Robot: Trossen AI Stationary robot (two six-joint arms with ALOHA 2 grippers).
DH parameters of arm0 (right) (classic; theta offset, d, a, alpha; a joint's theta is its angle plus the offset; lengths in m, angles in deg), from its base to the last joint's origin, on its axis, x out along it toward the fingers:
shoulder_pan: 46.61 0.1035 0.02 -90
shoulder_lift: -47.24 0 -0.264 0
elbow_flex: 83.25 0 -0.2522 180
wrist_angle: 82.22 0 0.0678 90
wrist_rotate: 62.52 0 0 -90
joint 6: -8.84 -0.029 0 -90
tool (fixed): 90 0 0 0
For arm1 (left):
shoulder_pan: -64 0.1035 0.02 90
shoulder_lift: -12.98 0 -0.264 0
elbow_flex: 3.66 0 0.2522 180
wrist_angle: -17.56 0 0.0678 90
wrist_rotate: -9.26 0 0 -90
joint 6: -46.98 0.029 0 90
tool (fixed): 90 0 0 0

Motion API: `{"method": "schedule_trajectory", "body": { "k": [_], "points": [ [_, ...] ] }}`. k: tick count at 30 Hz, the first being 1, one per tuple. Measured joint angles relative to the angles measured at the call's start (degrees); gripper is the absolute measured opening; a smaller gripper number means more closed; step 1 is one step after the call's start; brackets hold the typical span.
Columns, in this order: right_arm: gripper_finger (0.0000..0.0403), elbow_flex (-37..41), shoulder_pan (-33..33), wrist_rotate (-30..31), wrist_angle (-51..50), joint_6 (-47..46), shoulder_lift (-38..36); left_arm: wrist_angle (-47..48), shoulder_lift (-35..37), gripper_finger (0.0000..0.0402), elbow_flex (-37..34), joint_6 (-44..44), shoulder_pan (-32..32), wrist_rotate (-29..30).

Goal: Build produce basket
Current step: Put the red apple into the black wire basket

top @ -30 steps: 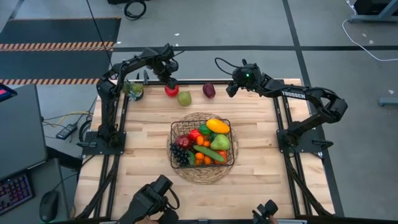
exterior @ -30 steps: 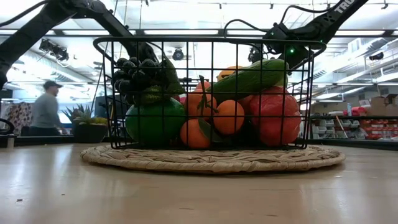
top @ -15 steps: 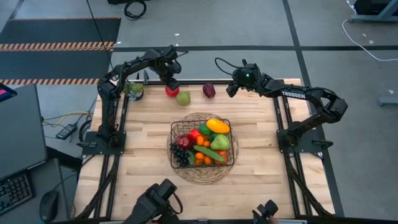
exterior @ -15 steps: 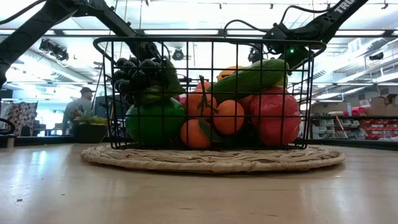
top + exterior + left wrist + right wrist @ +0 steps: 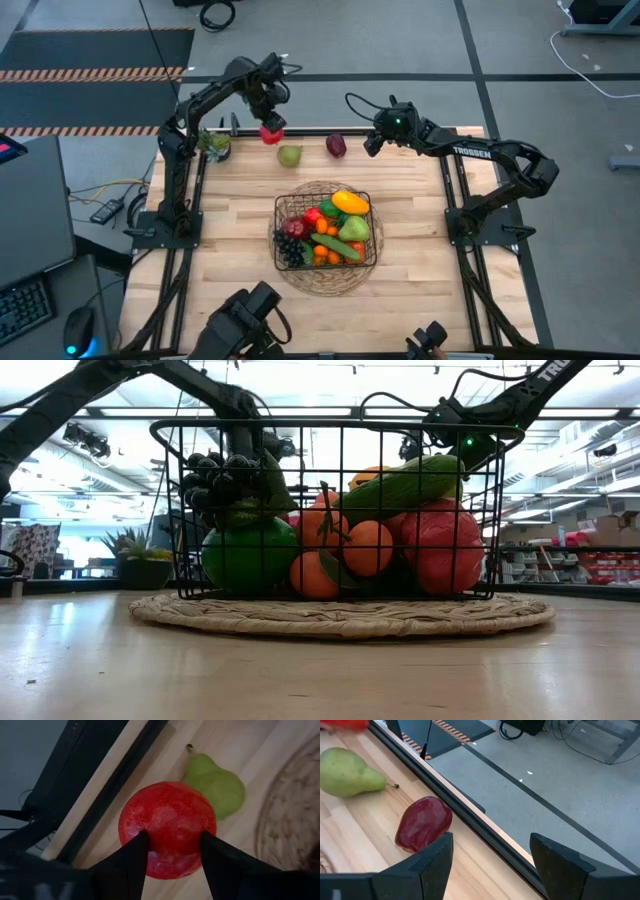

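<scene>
One piece of produce has just left the table: a second ago your left gripper [image 5: 170,847] stood over the red apple [image 5: 167,827] with its fingers wide, half a second ago they were closing on it, and now they are pinched on either side of the apple and it hangs clear of the wood. That puts you past the grasp and into the carry, with the apple ready to go to the basket [image 5: 325,232].

From the gripper, the green pear [image 5: 290,155] lies just below and beside the lifted apple, on the table and no longer touching it; it has rolled a little from where it sat beside the apple. The basket is well apart from the gripper, toward the table's middle, standing on the woven mat [image 5: 325,282] and already heaped with fruit and vegetables. You will likely have to bring the apple in from above and set it on the pile, since a round apple may roll off.

Your right gripper [image 5: 372,142] has not moved: it hovers near the far edge with its fingers apart and nothing in them, and the dark red plum [image 5: 423,824] lies on the wood just ahead of them, untouched.
</scene>
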Motion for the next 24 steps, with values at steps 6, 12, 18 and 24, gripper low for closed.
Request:
{"method": "schedule_trajectory", "body": {
  "k": [6, 12, 18, 24],
  "points": [
    [0.0267, 0.0, 0.0, 0.0, 0.0, 0.0, 0.0, 5.1, 2.0, 0.015, 8.1, -3.5, -0.6, -0.3],
    [0.0267, 0.0, -0.3, 0.0, 0.0, 0.0, 0.0, 4.1, 5.0, 0.0115, 12.2, -7.9, -4.5, -0.4],
    [0.0267, 0.0, -0.3, -0.9, -0.1, 0.0, 0.0, 5.6, 5.7, 0.0067, 13.9, -8.5, -9.7, 1.8],
    [0.0267, 0.0, -0.3, -1.4, -0.2, -0.1, 0.0, 2.8, 5.7, 0.0066, 13.9, -7.0, -9.3, 7.2]
  ]
}}
